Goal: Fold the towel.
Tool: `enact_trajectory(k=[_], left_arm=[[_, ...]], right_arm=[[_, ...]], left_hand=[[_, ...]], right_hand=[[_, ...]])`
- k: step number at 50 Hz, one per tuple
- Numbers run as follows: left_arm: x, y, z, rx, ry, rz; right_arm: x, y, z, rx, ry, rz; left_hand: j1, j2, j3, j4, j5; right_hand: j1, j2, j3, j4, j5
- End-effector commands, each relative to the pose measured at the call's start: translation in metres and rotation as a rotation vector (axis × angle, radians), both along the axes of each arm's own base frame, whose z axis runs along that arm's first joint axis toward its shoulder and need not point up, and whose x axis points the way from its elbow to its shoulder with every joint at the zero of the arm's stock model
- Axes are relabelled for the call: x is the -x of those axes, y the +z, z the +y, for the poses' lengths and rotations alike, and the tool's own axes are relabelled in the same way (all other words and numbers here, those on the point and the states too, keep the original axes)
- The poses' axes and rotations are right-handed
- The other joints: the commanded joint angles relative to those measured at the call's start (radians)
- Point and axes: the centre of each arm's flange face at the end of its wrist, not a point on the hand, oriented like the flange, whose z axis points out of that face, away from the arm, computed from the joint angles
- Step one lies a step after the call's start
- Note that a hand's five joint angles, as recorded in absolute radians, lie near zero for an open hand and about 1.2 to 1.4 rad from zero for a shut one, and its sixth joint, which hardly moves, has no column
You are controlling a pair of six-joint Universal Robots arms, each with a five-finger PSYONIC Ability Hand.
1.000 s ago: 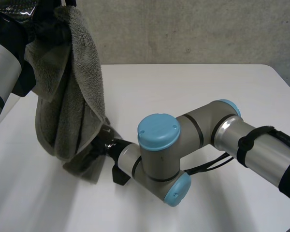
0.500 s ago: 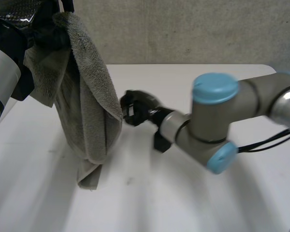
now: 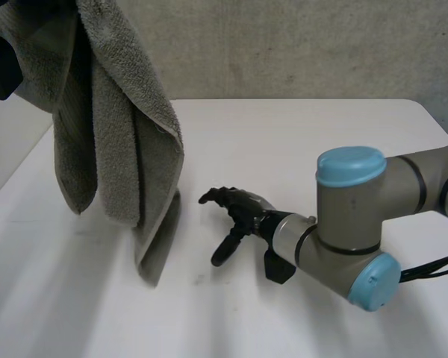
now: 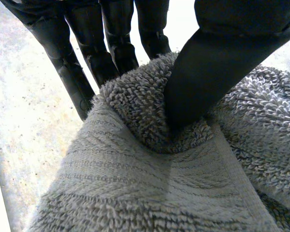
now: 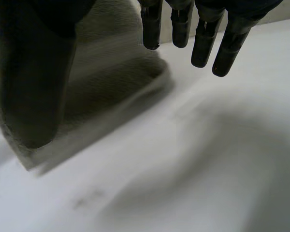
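**Lifted higher: towel (image 3: pixel 112 127) up, right hand (image 3: pixel 237 214) backed off**

Since half a second ago my left arm has raised the towel, and the right hand has dropped away from it, low over the table (image 3: pixel 299 134). From the head view I see the cloth hanging bunched, its lowest corner at the table, near the right hand. My left wrist view adds the grip: the left hand (image 4: pixel 217 63) pinches a towel fold between thumb and fingers (image 4: pixel 106 58). The right wrist view shows relaxed, spread fingers (image 5: pixel 203 46) holding nothing.
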Motion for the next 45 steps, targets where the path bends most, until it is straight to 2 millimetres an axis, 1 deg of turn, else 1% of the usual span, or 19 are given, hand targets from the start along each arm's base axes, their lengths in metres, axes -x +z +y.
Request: enact_trajectory(k=[1,6,15,17,18,19,21,25,27,30,32,33,35,37,38,40,41,43,45], left_arm=[[0.002,-0.007,0.002,-0.022,-0.008,-0.007],[0.002,-0.006,0.003,-0.021,-0.011,-0.006],[0.002,-0.007,0.004,-0.025,-0.013,-0.008],[0.002,-0.009,0.004,-0.029,-0.013,-0.010],[0.002,-0.010,0.004,-0.033,-0.013,-0.012],[0.002,-0.012,0.004,-0.037,-0.013,-0.015],[0.002,-0.013,0.004,-0.039,-0.012,-0.017],[0.001,-0.016,0.001,-0.047,-0.006,-0.022],[0.000,-0.016,0.001,-0.049,-0.004,-0.023],[-0.001,-0.018,0.002,-0.052,-0.004,-0.025],[-0.001,-0.020,0.003,-0.056,-0.003,-0.028],[-0.001,-0.022,0.002,-0.063,-0.001,-0.030],[-0.003,-0.026,0.001,-0.074,0.004,-0.037],[-0.004,-0.030,0.000,-0.086,0.011,-0.044],[-0.006,-0.036,-0.001,-0.103,0.017,-0.052],[-0.008,-0.043,-0.003,-0.121,0.025,-0.062],[-0.010,-0.052,-0.006,-0.143,0.034,-0.075],[-0.013,-0.061,-0.009,-0.168,0.046,-0.086],[-0.016,-0.070,-0.012,-0.194,0.058,-0.097]], right_arm=[[-0.028,0.005,0.009,-0.032,0.011,-0.139],[-0.053,0.008,0.025,-0.065,0.039,-0.209],[-0.090,-0.009,0.043,-0.109,0.039,-0.262],[-0.094,-0.013,0.046,-0.113,0.049,-0.261],[-0.097,-0.016,0.048,-0.115,0.056,-0.261],[-0.097,-0.016,0.048,-0.115,0.056,-0.261],[-0.098,-0.017,0.047,-0.114,0.058,-0.260],[-0.095,-0.011,0.043,-0.099,0.042,-0.266],[-0.083,0.003,0.033,-0.073,0.002,-0.263],[-0.071,0.007,0.023,-0.062,-0.028,-0.251],[-0.036,0.018,-0.014,0.015,-0.108,-0.203],[-0.035,0.018,-0.014,0.015,-0.108,-0.203],[0.002,0.032,-0.044,0.129,-0.169,-0.125],[0.018,0.041,-0.055,0.195,-0.178,-0.087],[0.018,0.041,-0.055,0.196,-0.179,-0.086],[0.045,0.059,-0.070,0.310,-0.179,-0.015],[0.045,0.059,-0.070,0.310,-0.179,-0.015],[0.068,0.081,-0.083,0.414,-0.172,0.032],[0.078,0.090,-0.085,0.445,-0.170,0.049]], left_hand=[[0.224,0.181,0.181,0.178,0.224],[0.224,0.181,0.181,0.178,0.224],[0.224,0.181,0.181,0.178,0.224],[0.224,0.181,0.181,0.178,0.224],[0.224,0.181,0.181,0.178,0.224],[0.224,0.181,0.181,0.178,0.224],[0.224,0.181,0.181,0.178,0.224],[0.224,0.181,0.181,0.178,0.224],[0.224,0.181,0.181,0.178,0.224],[0.224,0.181,0.181,0.178,0.224],[0.224,0.181,0.181,0.178,0.224],[0.224,0.181,0.181,0.178,0.224],[0.224,0.181,0.181,0.178,0.224],[0.224,0.181,0.181,0.178,0.224],[0.224,0.181,0.181,0.178,0.224],[0.224,0.181,0.181,0.178,0.224],[0.224,0.181,0.181,0.178,0.224],[0.224,0.181,0.181,0.178,0.224],[0.224,0.181,0.181,0.178,0.224]], right_hand=[[-0.059,-0.066,-0.068,-0.082,-0.059],[-0.059,-0.066,-0.068,-0.082,-0.059],[-0.059,-0.066,-0.068,-0.082,-0.059],[0.049,0.041,0.039,0.025,0.048],[0.304,0.297,0.295,0.281,0.304],[0.307,0.300,0.297,0.283,0.307],[1.159,1.151,1.149,1.135,1.158],[1.163,1.156,1.153,1.140,1.163],[1.163,1.156,1.153,1.140,1.163],[1.163,1.156,1.153,1.140,1.163],[1.163,1.156,1.153,1.140,1.163],[1.163,1.156,1.153,1.140,1.163],[1.163,1.156,1.153,1.140,1.163],[1.163,1.156,1.153,1.140,1.163],[1.163,1.156,1.153,1.140,1.163],[1.163,1.156,1.153,1.140,1.163],[1.163,1.156,1.153,1.140,1.163],[1.163,1.156,1.153,1.140,1.163],[1.163,1.156,1.153,1.140,1.163]])
